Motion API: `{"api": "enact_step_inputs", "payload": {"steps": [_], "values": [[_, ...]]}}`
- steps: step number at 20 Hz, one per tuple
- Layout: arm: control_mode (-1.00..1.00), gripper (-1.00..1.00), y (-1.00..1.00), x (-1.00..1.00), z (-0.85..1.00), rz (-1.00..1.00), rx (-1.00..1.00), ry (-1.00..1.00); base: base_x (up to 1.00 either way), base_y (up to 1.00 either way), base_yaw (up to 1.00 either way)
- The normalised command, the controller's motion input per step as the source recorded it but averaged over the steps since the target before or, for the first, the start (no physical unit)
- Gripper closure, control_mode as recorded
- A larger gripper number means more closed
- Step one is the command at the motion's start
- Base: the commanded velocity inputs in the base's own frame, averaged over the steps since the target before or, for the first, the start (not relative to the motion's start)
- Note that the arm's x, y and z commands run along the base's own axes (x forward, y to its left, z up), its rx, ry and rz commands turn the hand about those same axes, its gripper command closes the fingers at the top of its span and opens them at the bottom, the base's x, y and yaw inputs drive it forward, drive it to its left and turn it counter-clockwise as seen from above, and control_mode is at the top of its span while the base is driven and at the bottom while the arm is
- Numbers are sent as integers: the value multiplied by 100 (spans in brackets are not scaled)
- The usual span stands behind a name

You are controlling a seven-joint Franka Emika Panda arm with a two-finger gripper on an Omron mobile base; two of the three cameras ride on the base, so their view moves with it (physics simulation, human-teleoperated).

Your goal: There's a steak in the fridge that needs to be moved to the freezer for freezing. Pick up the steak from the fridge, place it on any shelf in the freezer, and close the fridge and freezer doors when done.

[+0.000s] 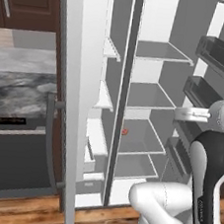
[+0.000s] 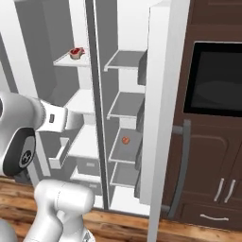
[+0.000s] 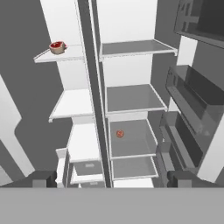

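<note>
Steak [image 3: 57, 46] on the freezer's [image 3: 72, 105] top white shelf, small orange-red ball [image 3: 120, 134] on a fridge [image 3: 131, 98] shelf, both doors open, tool [image 3: 111, 179] spread wide – empty, held back from the shelves

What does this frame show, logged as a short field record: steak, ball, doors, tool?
steak: on the top shelf of the freezer, near its front edge
ball: on a lower shelf of the fridge
doors: both open
tool: apart from the steak, facing both compartments, tips spread, nothing between them
task left: close both doors
</note>
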Motion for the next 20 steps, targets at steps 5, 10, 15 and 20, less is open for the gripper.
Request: {"api": "enact_step_inputs", "payload": {"steps": [5,10,15,20], "values": [[100,-100,0,0,0,0,0,0,36,5,0],[100,-100,0,0,0,0,0,0,-11,0,0],[100,-100,0,0,0,0,0,0,-78,-2,0],[-100,-100,0,2,0,0,0,0,-18,0,0]]}}
